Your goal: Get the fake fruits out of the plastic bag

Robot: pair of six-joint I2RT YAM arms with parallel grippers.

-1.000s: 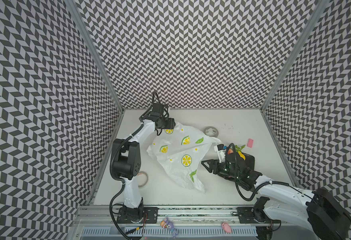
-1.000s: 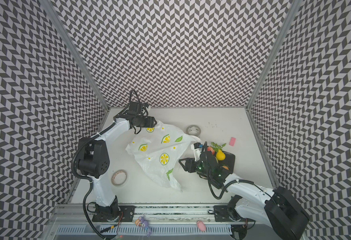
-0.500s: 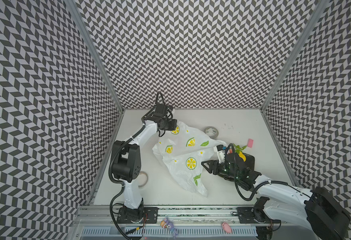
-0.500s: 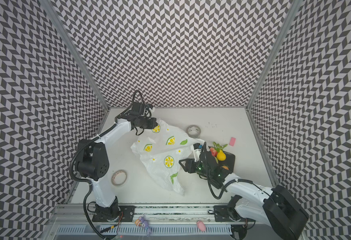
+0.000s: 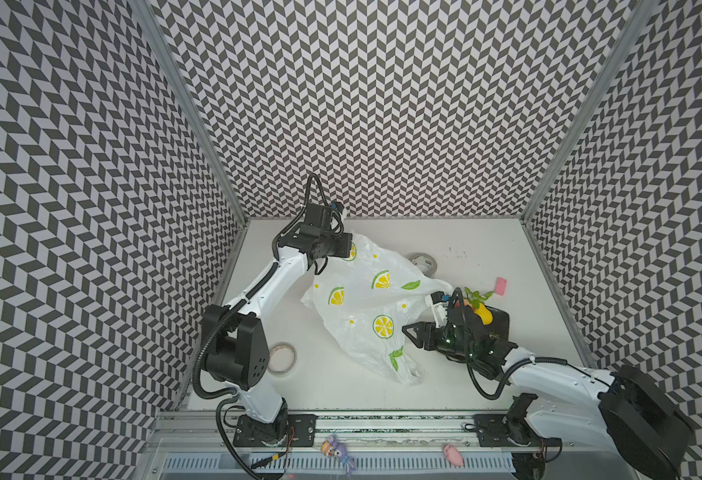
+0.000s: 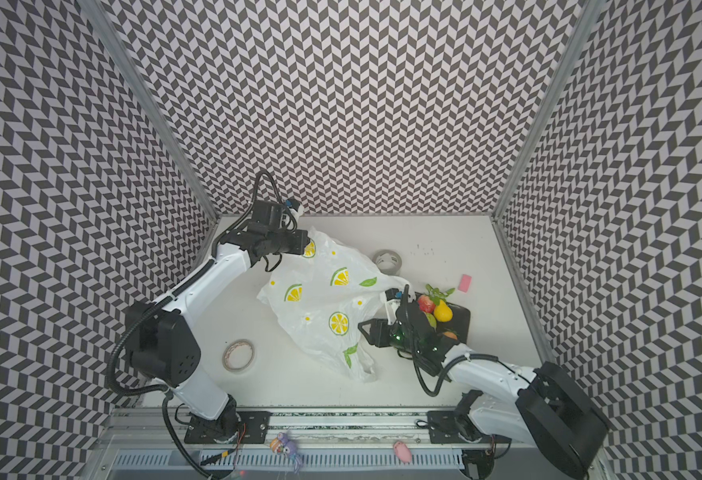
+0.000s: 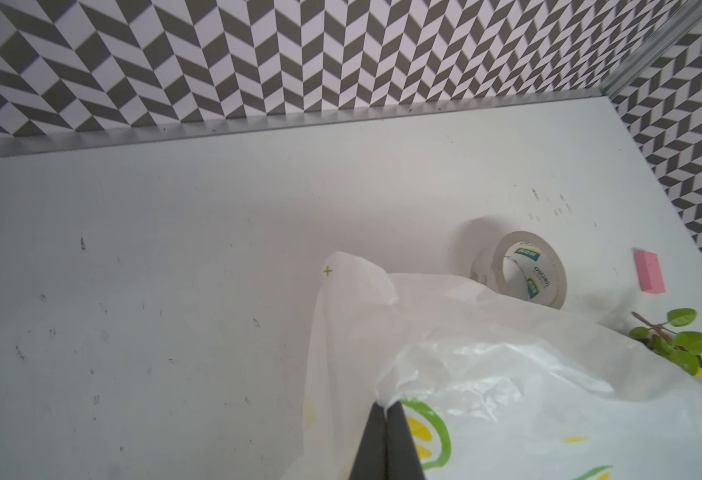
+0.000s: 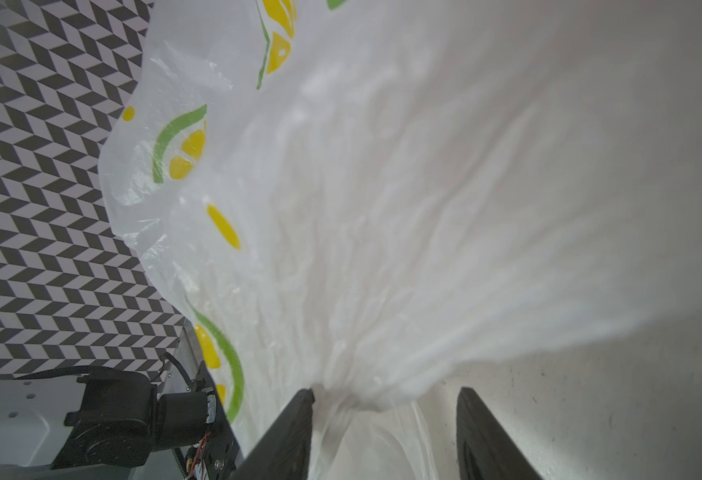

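The plastic bag (image 5: 365,303) (image 6: 320,299), white with lemon prints, lies stretched across the middle of the table. My left gripper (image 5: 347,249) (image 7: 384,409) is shut on a fold of its far edge and holds it raised. My right gripper (image 5: 409,332) (image 8: 386,392) stands open at the bag's near right side, with bunched bag film (image 8: 382,208) between its fingers, against one of them. The fake fruits lie outside the bag on a black tray (image 6: 461,320) behind the right wrist: a red strawberry (image 6: 426,303), a yellow pear (image 5: 484,318) (image 6: 443,311), a green fruit (image 6: 430,321) and leaves (image 7: 681,345).
A grey tape roll (image 5: 424,262) (image 7: 523,270) stands just beyond the bag. A tan tape roll (image 5: 281,359) lies near the left arm's base. A pink block (image 5: 501,286) (image 7: 650,276) sits at the far right. Two small toy figures (image 5: 334,451) rest on the front rail. Patterned walls enclose three sides.
My left gripper has shut on the bag's far edge and risen, drawing the bag a little to the right. The right gripper has stayed open at the bag's side.
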